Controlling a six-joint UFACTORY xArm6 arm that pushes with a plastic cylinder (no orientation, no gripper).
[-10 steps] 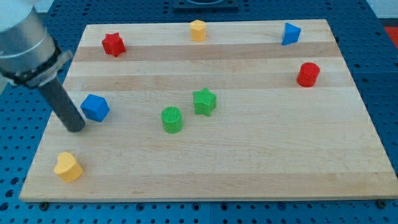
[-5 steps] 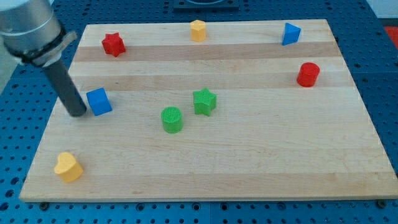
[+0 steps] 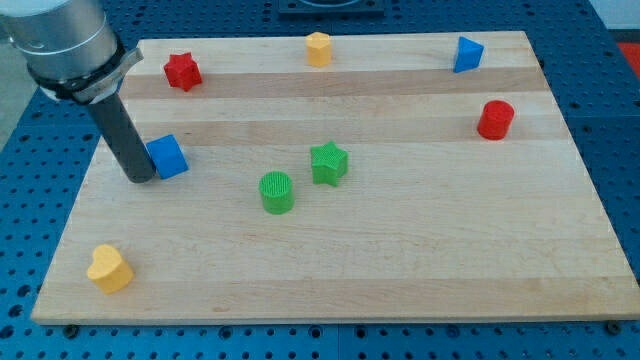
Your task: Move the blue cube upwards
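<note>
The blue cube [image 3: 167,156] lies on the wooden board [image 3: 400,240] at the view's left, about mid height. My tip [image 3: 140,177] rests on the board right at the cube's left side, touching or nearly touching its lower left edge. The dark rod rises from there toward the view's upper left, up to the grey arm.
A red star [image 3: 181,71], a yellow block [image 3: 318,48] and a blue block [image 3: 466,54] lie along the view's top. A red cylinder [image 3: 495,119] is at the right. A green star [image 3: 328,163] and green cylinder [image 3: 277,192] lie mid-board. A yellow heart [image 3: 109,268] is bottom left.
My tip has moved up and to the right along the board. The blue cube has shifted up and a little to the right, and turned.
</note>
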